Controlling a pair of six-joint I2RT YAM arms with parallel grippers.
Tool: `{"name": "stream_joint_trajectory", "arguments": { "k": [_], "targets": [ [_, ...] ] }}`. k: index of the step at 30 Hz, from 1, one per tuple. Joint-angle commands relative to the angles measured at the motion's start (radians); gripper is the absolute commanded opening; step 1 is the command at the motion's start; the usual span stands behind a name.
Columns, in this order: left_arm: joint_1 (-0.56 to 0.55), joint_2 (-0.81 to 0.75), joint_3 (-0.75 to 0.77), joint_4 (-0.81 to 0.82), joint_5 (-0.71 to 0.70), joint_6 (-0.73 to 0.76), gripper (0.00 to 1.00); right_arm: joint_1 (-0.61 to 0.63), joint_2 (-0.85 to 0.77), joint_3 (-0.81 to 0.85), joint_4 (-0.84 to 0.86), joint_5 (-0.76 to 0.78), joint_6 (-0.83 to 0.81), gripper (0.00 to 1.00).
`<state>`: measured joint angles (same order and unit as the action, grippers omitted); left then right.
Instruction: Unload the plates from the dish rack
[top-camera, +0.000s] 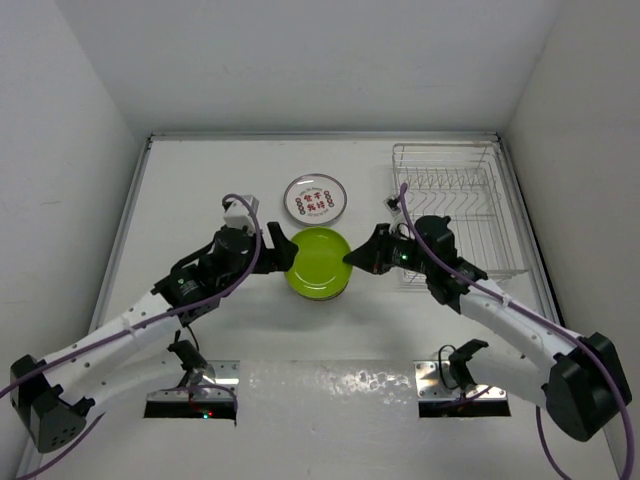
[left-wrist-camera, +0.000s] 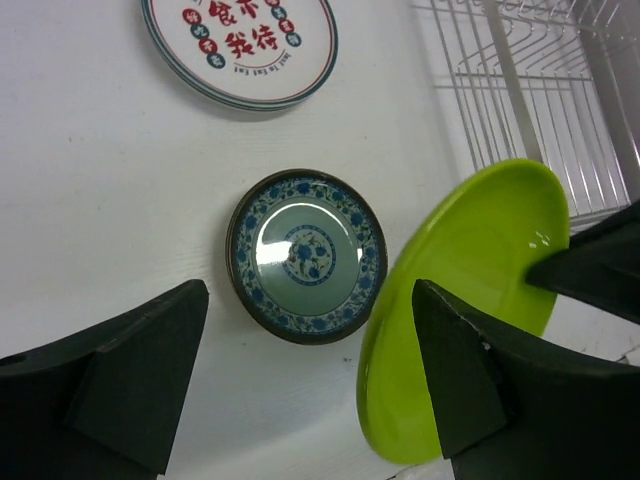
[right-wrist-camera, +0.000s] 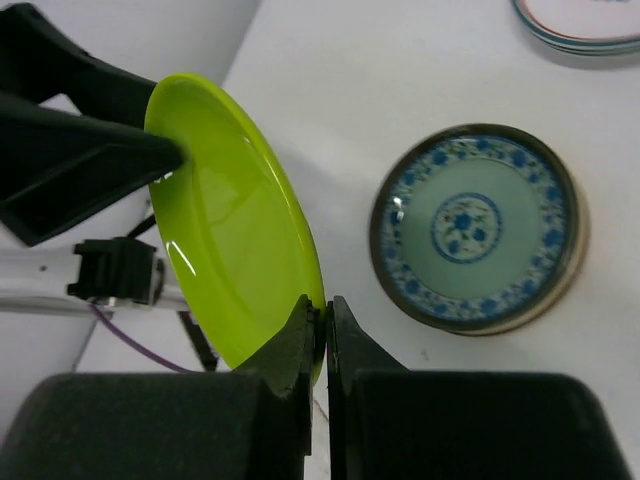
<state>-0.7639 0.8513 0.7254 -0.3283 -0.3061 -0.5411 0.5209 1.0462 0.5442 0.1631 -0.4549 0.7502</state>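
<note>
My right gripper is shut on the rim of the lime green plate and holds it tilted above the table. Below it lies a blue-patterned plate with a dark brown rim. My left gripper is open at the green plate's opposite edge, its right finger against that plate. A white plate with red patterns lies further back. The silver wire dish rack stands at the back right, with no plates showing in it.
White walls close the table on the left, back and right. The two arm bases and their mounting plates sit at the near edge. Purple cables run along both arms.
</note>
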Motion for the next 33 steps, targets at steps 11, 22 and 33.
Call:
{"name": "stream_joint_trajectory", "arguments": {
  "k": [11, 22, 33],
  "targets": [
    [0.006, 0.029, 0.019, 0.097, 0.096, -0.034, 0.0, 0.082, 0.017, -0.075, 0.265, -0.005, 0.108, 0.18],
    [0.008, 0.124, -0.009, 0.167, -0.022, -0.065, 0.0, 0.083, -0.192, -0.015, -0.305, 0.507, -0.097, 0.99],
    [0.052, 0.44, 0.028, 0.27, -0.038, -0.062, 0.0, 0.082, -0.411, 0.06, -0.543, 0.7, -0.201, 0.99]
  ]
}}
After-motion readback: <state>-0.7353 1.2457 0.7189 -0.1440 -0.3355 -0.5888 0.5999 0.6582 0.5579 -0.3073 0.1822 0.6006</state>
